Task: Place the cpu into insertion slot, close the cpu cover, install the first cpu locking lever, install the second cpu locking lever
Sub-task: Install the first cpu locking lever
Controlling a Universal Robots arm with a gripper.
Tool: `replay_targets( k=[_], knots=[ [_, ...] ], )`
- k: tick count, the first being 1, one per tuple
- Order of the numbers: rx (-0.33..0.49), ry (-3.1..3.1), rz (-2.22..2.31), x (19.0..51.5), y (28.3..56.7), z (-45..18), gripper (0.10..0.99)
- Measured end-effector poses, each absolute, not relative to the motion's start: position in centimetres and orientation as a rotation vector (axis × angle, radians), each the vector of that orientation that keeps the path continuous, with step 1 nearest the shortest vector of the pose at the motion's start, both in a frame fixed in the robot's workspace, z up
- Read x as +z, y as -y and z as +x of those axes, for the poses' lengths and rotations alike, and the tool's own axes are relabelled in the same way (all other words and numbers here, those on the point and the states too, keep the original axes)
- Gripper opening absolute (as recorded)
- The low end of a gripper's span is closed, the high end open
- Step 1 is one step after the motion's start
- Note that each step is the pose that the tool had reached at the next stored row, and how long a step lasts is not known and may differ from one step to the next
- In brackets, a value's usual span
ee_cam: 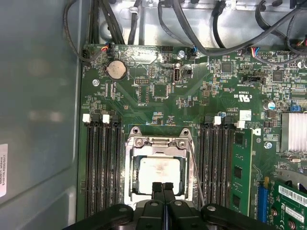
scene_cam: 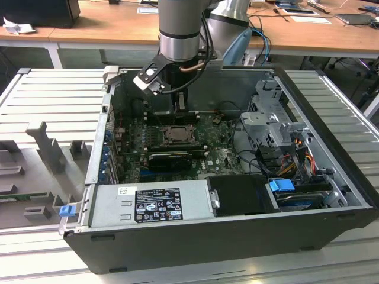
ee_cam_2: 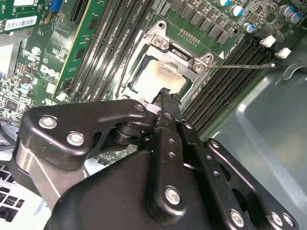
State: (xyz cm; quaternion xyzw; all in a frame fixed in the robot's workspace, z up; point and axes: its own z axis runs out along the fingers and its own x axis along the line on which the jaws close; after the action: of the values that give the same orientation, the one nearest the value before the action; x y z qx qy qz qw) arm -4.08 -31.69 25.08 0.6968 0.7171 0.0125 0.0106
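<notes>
The cpu [ee_cam: 158,168] lies flat in the insertion slot [ee_cam: 127,191], its pale top stained with paste. The cpu cover [ee_cam: 156,142] is down over it, and the chip shows through the window in both wrist views. My gripper [ee_cam: 163,186] is shut with nothing between its fingers. Its black tips hover at the edge of the cpu [ee_cam_2: 160,76] and the cover [ee_cam_2: 184,55]. A thin wire locking lever [ee_cam_2: 244,66] sticks out free from the socket's corner; a second lever runs slanted along the socket's other side. In the exterior view the gripper [scene_cam: 179,109] hangs just above the socket [scene_cam: 176,135].
Long black memory slots [ee_cam: 101,163] flank the socket on both sides, with a green memory card [ee_cam: 239,167] beyond. The grey case wall [ee_cam: 38,120] is close by. A power supply [scene_cam: 151,204], drive cage [scene_cam: 269,118] and cable bundle [scene_cam: 296,157] fill the case.
</notes>
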Motion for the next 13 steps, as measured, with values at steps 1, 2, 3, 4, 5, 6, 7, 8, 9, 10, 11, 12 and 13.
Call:
replay_targets(
  k=[1, 2, 3, 4, 5, 6, 7, 8, 9, 10, 11, 12, 13],
  knots=[
    [0.039, -2.238, 2.174, 25.2, 31.69, -4.08, 0.106],
    [0.039, -2.238, 2.174, 25.36, 31.69, -4.08, 0.106],
    [0.038, -2.238, 2.174, 25.53, 31.69, -4.08, 0.106],
    [0.038, -2.238, 2.174, 25.7, 31.69, -4.08, 0.106],
    [0.038, -2.238, 2.174, 25.83, 31.69, -4.08, 0.106],
    [0.038, -2.237, 2.174, 26.02, 31.69, -4.08, 0.106],
    [0.038, -2.237, 2.174, 26.17, 31.69, -4.08, 0.106],
    [0.038, -2.244, 2.167, 26.17, 31.68, -4.08, 0.106],
    [0.038, -2.255, 2.156, 26.17, 31.69, -4.08, 0.106],
    [0.038, -2.272, 2.138, 26.18, 31.69, -4.09, 0.106],
    [0.038, -2.292, 2.117, 26.18, 31.69, -4.09, 0.106],
    [0.039, -2.308, 2.1, 26.18, 31.69, -4.09, 0.106],
    [0.039, -2.327, 2.079, 26.18, 31.69, -4.08, 0.106]
  ],
)
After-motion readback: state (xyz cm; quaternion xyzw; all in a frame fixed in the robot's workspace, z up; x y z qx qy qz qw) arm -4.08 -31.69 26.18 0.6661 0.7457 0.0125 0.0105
